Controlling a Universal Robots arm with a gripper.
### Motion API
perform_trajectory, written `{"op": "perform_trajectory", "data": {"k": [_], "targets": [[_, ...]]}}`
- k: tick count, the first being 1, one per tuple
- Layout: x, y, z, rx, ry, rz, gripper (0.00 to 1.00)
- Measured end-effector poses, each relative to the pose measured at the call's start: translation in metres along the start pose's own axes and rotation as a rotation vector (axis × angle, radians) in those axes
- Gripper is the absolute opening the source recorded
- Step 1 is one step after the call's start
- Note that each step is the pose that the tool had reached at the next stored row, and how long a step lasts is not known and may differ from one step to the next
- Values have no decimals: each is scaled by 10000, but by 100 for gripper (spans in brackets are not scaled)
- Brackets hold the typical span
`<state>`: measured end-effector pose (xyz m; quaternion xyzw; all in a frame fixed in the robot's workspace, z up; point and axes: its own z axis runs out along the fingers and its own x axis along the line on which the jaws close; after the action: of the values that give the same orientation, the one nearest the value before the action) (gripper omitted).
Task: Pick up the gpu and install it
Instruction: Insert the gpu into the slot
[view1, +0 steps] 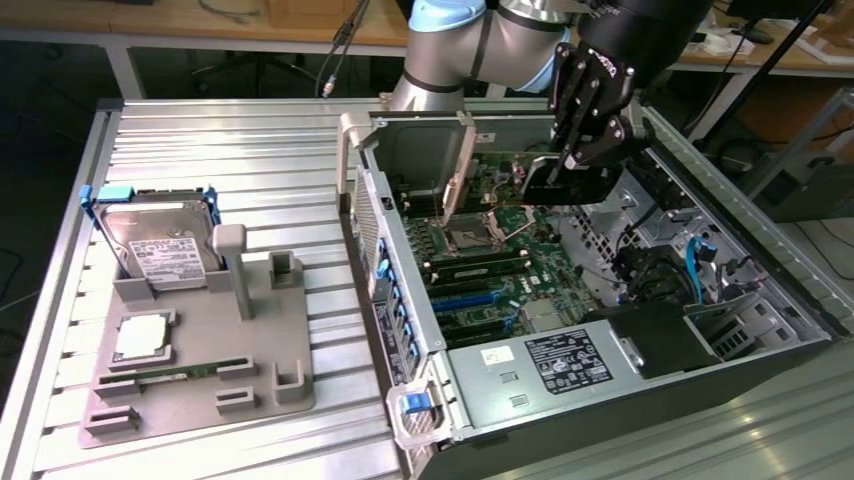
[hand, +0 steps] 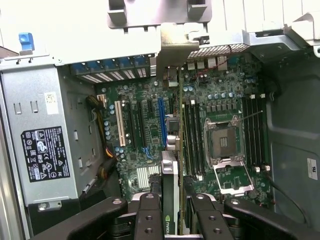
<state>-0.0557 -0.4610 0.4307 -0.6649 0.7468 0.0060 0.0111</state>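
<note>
while it pinches the gpu (hand: 170, 170) edge-on, the pincer (hand: 173, 210) hangs over the motherboard (hand: 135, 100).

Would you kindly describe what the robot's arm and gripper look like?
The arm is a thick silver-grey tube with a light blue joint cap. The gripper is black, with jointed linkage fingers pinned by round bolts.

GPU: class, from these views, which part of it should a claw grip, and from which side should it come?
Grip its upper long edge across the two flat faces, coming from above. The gpu stands on edge over the motherboard, thin and flat, and its lower edge must stay free for the slots. The claw is shut on it that way.
</note>
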Motion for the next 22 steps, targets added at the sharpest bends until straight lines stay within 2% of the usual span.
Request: {"op": "perform_trajectory", "data": {"k": [12,22], "targets": [[1,0,28,-13,-3,-520,27],[1,0,49,-17,-3,-674,27]]}}
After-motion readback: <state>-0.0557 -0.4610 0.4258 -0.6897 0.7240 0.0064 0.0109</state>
